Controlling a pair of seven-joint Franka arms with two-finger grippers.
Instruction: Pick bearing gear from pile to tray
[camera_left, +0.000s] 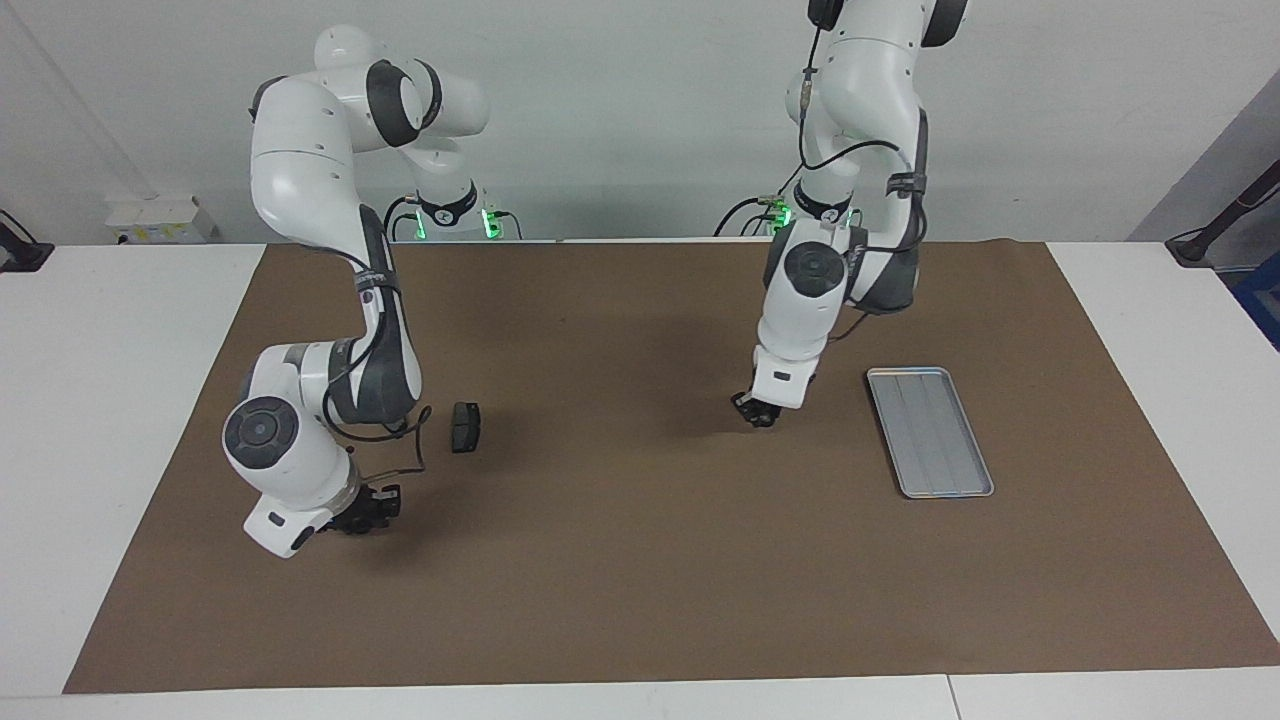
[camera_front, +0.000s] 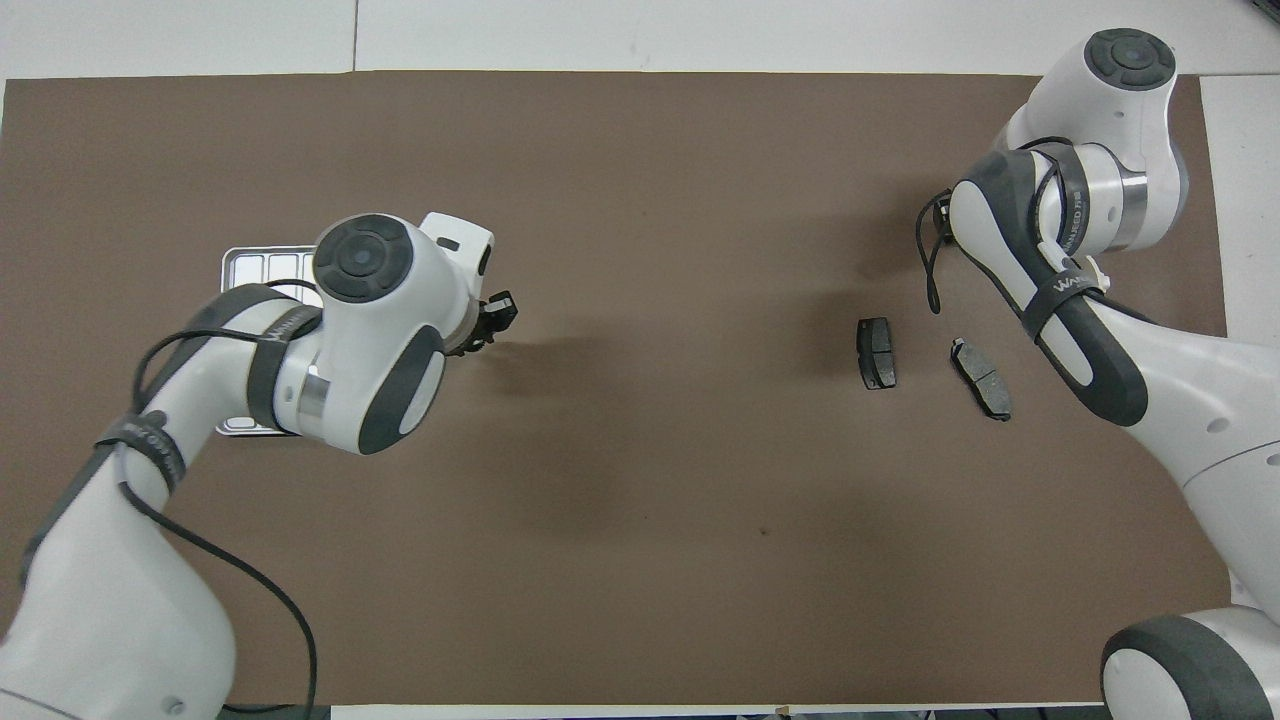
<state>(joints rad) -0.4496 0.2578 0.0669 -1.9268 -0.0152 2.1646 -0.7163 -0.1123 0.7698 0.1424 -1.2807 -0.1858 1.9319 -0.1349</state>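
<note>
Two dark plates (camera_front: 877, 352) lie on the brown mat (camera_left: 620, 580) toward the right arm's end; the tray (camera_left: 930, 432) sits empty at the other. They look stiff, flat and light, best pinched across the narrow edges. The right gripper (camera_left: 368, 508) hangs low beside them, the left gripper (camera_left: 755, 410) near the tray; I cannot tell either's opening.
</note>
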